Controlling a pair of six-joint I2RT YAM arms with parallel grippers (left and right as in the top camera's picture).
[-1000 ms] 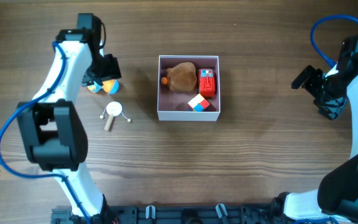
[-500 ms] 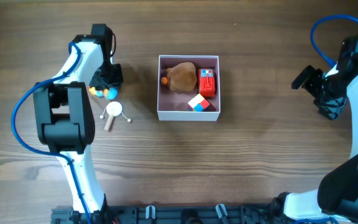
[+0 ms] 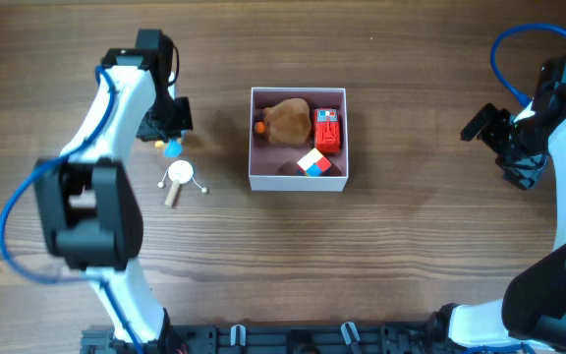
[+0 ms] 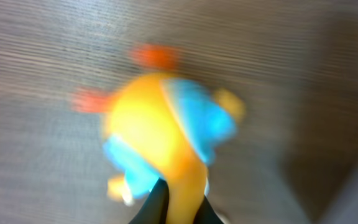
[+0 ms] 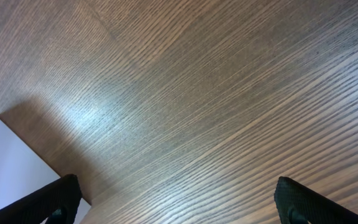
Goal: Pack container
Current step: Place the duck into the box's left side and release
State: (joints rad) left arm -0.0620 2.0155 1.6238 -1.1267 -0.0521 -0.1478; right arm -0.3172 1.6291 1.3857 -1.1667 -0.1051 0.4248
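Note:
The container (image 3: 298, 182), a white-walled square box with a pink inside, sits mid-table and holds a brown plush (image 3: 288, 120), a red toy (image 3: 327, 130) and a red, white and blue cube (image 3: 313, 163). Left of it, my left gripper (image 3: 167, 126) is shut on an orange and blue toy (image 3: 170, 147). The left wrist view is blurred, but it shows the gripper (image 4: 180, 194) pinching an orange part of that toy (image 4: 160, 130). My right gripper (image 3: 515, 152) hangs open at the far right, away from the container. Its fingers (image 5: 48, 199) stand wide over bare wood.
A small white toy with a wooden handle (image 3: 178, 177) lies on the table just below the left gripper. A small orange piece (image 3: 259, 126) rests in the container's left side. A white surface (image 5: 11, 168) shows at the right wrist view's lower left.
The left gripper has closed on the orange and blue toy, which has shifted slightly toward the white toy. The right arm has not moved.

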